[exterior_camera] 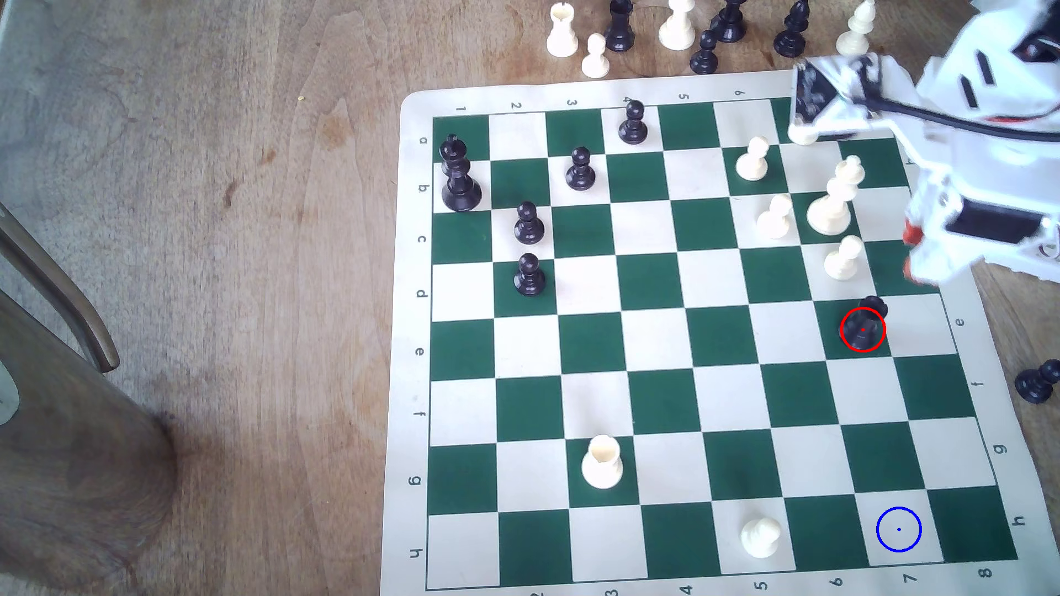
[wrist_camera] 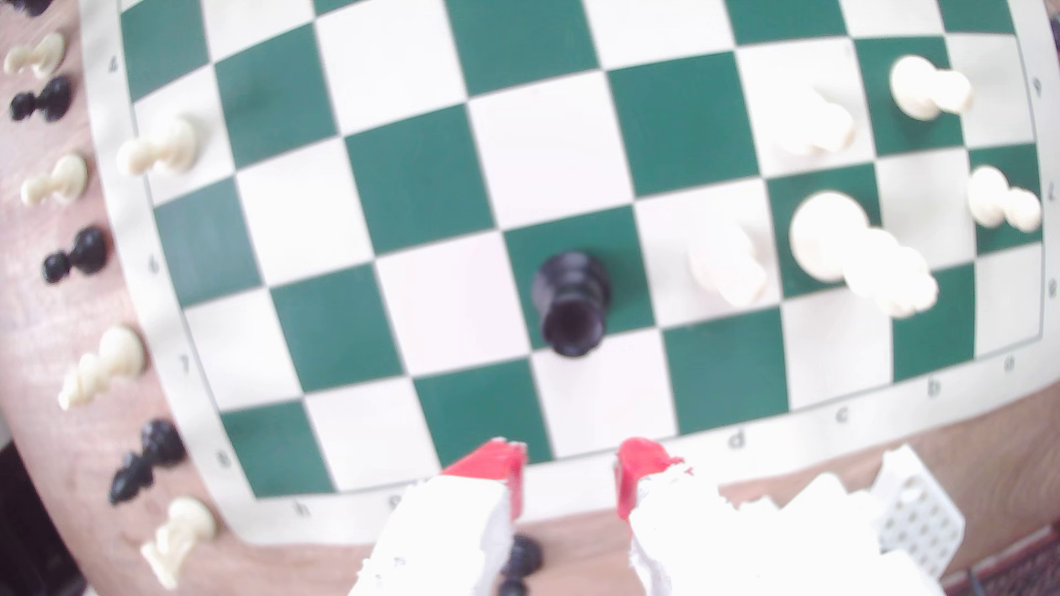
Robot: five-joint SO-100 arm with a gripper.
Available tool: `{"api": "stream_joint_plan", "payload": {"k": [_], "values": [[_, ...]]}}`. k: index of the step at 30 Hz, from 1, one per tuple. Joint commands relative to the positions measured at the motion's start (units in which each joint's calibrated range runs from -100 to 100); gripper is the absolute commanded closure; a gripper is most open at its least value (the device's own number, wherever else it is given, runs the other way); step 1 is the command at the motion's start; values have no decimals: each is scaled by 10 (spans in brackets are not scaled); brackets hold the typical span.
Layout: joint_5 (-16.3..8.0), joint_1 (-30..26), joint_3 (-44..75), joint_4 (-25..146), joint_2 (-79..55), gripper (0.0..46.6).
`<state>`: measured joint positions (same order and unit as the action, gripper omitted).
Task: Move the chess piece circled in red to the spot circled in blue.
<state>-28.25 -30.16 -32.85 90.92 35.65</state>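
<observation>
The chess piece (exterior_camera: 864, 326), a stout black piece ringed in red, stands on a green square near the board's edge on the exterior view's right. In the wrist view the chess piece (wrist_camera: 571, 304) stands upright just beyond my red fingertips (wrist_camera: 505, 464). The spot (exterior_camera: 898, 529), a cream square with a blue ring, lies in the near row toward the exterior view's right. My gripper (exterior_camera: 912, 255) hovers above the board's edge, a little beyond the piece. The gripper (wrist_camera: 568, 461) is open and holds nothing.
Several white pieces (exterior_camera: 831, 200) cluster just beyond the chess piece, the nearest a white pawn (exterior_camera: 843, 258). A lone black pawn (exterior_camera: 1037, 383) lies off the board at the exterior view's right. Captured pieces (exterior_camera: 705, 28) line the far table. Black pawns and a king (exterior_camera: 459, 175) stand at the board's left.
</observation>
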Motion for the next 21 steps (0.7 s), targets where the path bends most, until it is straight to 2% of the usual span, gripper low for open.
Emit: {"api": "stream_joint_plan", "payload": {"k": [1,6,21], "values": [[3,-12,-37,-30,11,288],[14,-8,-88,-64,22,270],[22,11,-183,-184,8,287]]}}
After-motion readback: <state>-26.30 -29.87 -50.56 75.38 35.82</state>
